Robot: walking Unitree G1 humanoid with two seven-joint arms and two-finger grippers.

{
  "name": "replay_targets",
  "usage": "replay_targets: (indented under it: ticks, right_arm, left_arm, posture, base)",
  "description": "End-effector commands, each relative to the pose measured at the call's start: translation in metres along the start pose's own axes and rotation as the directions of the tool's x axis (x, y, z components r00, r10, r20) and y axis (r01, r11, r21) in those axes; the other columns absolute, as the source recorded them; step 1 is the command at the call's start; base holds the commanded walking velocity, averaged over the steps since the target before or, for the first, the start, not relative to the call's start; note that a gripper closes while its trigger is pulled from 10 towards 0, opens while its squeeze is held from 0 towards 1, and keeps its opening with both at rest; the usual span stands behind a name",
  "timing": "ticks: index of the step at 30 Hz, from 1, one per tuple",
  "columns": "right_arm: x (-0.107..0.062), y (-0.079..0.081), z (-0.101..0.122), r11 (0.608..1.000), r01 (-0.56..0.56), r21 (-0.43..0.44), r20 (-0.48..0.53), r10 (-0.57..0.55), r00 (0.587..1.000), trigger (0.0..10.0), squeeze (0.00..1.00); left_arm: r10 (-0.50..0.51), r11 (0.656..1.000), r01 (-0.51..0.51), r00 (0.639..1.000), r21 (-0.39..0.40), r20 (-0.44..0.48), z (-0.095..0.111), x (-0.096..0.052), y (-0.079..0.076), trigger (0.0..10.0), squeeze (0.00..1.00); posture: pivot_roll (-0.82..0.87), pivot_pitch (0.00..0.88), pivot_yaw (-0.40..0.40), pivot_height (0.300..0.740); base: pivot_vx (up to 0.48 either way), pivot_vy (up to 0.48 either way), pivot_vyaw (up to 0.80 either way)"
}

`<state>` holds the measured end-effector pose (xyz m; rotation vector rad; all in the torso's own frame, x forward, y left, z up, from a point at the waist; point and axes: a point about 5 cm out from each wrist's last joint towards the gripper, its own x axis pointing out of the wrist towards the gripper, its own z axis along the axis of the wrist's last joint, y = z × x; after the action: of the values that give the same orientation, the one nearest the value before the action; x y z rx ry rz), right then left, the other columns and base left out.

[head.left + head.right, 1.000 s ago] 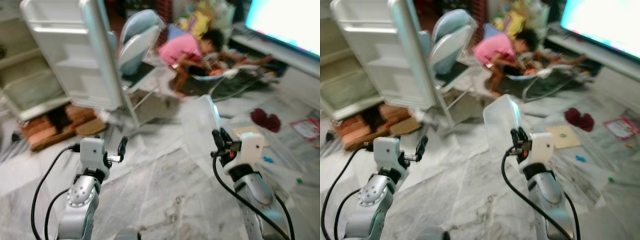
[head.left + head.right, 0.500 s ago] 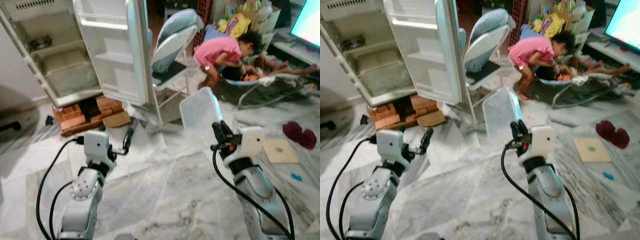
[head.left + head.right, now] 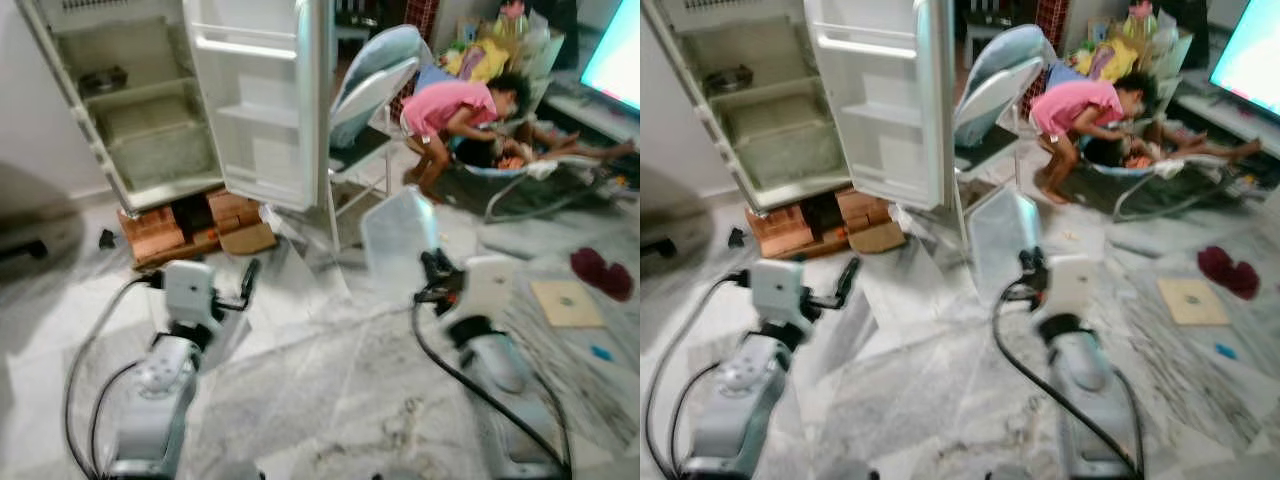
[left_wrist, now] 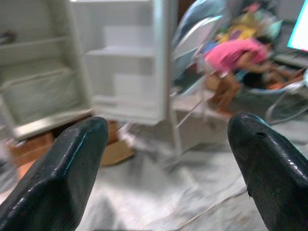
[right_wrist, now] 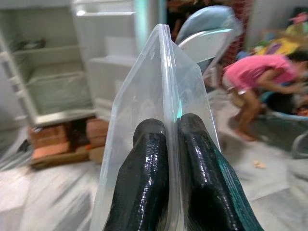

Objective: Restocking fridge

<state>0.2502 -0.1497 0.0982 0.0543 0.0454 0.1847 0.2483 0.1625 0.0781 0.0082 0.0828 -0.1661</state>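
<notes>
White fridge [image 3: 150, 110] at eleven o'clock, well apart across bare marble floor [image 3: 330, 390]; cabinet open, shelves and lower drawer exposed, propped on bricks [image 3: 160, 225]. Door [image 3: 265, 100] swung wide toward twelve o'clock, free edge jutting between cabinet and pale folding chair [image 3: 375, 95]. Beyond, at one o'clock, a person in pink [image 3: 455, 105] bent over a bouncer. Open floor straight ahead toward eleven; tighter at twelve, where door edge and chair legs crowd together.

Clear plastic container [image 5: 159, 120] held up at centre, just right of midline, standing on edge with long axis upright and thin rim facing the fridge. Right gripper [image 5: 167, 139] pressed together on lower rim, one finger on each side of the plastic. Fridge opening lying at ten to eleven o'clock from those jaws, so probably a leftward swing needed to clear the door edge.

Left gripper [image 4: 168, 163] nearer the cabinet, spread wide, holding nothing, aimed at the door shelves.
</notes>
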Motion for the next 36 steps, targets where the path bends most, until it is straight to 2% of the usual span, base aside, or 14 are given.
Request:
replay_targets:
  ticks: [1,4,8,11,14,17,20,24,36]
  right_arm:
    - [0.002,-0.003,0.003,1.0,-0.001,-0.005,0.014,0.002,1.0,10.0,0.0]
    - [0.001,-0.001,0.001,1.0,0.002,0.011,0.003,-0.002,1.0,10.0,0.0]
    - [0.001,0.005,0.0,1.0,-0.026,0.001,0.018,0.026,1.0,10.0,0.0]
    - [0.001,0.005,-0.001,0.999,-0.018,-0.038,0.014,0.019,1.0,10.0,0.0]
    - [-0.001,0.008,-0.004,0.998,-0.058,0.024,-0.019,0.058,0.998,10.0,0.0]
    - [-0.002,0.007,-0.004,0.998,-0.056,0.036,-0.004,0.056,0.998,10.0,0.0]
    - [-0.001,0.007,-0.005,0.997,-0.067,0.036,-0.011,0.067,0.998,10.0,0.0]
    - [0.002,0.006,-0.004,0.997,-0.066,0.049,-0.005,0.067,0.998,10.0,0.0]
    - [0.006,0.008,-0.002,0.995,-0.087,0.057,0.004,0.087,0.996,10.0,0.0]
  left_arm:
    - [-0.019,1.0,0.018,0.999,0.013,0.027,0.005,0.003,-0.003,10.0,0.0]
    - [-0.034,0.999,0.033,0.997,0.012,0.075,0.01,0.004,-0.003,10.0,0.0]
    - [-0.037,0.999,0.036,0.996,0.015,0.078,0.012,0.005,-0.003,10.0,0.0]
    - [-0.035,0.999,0.035,0.996,0.01,0.077,0.012,0.005,-0.003,10.0,0.0]
    - [0.02,1.0,-0.021,0.998,0.021,0.057,0.009,0.006,0.002,10.0,0.0]
    - [0.016,1.0,-0.018,0.998,0.021,0.063,0.009,0.005,0.001,10.0,0.0]
    - [0.017,1.0,-0.018,0.998,0.019,0.065,0.01,0.006,0.001,10.0,0.0]
    - [0.071,0.997,-0.072,0.996,0.013,0.062,0.009,0.007,0.008,10.0,0.0]
    - [0.069,0.998,-0.069,0.996,-0.001,0.063,0.01,0.009,0.008,10.0,0.0]
  posture:
    - [-0.01,0.026,-0.012,0.74]
    - [-0.01,0.026,-0.012,0.74]
    - [-0.01,0.026,-0.012,0.74]
    - [-0.02,0.028,-0.006,0.74]
    - [-0.02,0.034,-0.011,0.74]
    - [-0.02,0.035,-0.014,0.74]
    - [-0.01,0.036,-0.016,0.74]
    - [-0.01,0.034,-0.018,0.74]
    - [-0.01,0.03,-0.022,0.74]
  base:
    - [0.0,0.48,0.0]
    - [0.0,0.475,0.0]
    - [0.141,0.418,0.0]
    - [0.326,0.352,0.0]
    - [0.324,0.354,0.0]
    - [0.325,0.352,0.0]
    - [0.326,0.352,0.0]
    - [0.324,0.352,0.0]
    - [0.369,0.304,0.0]
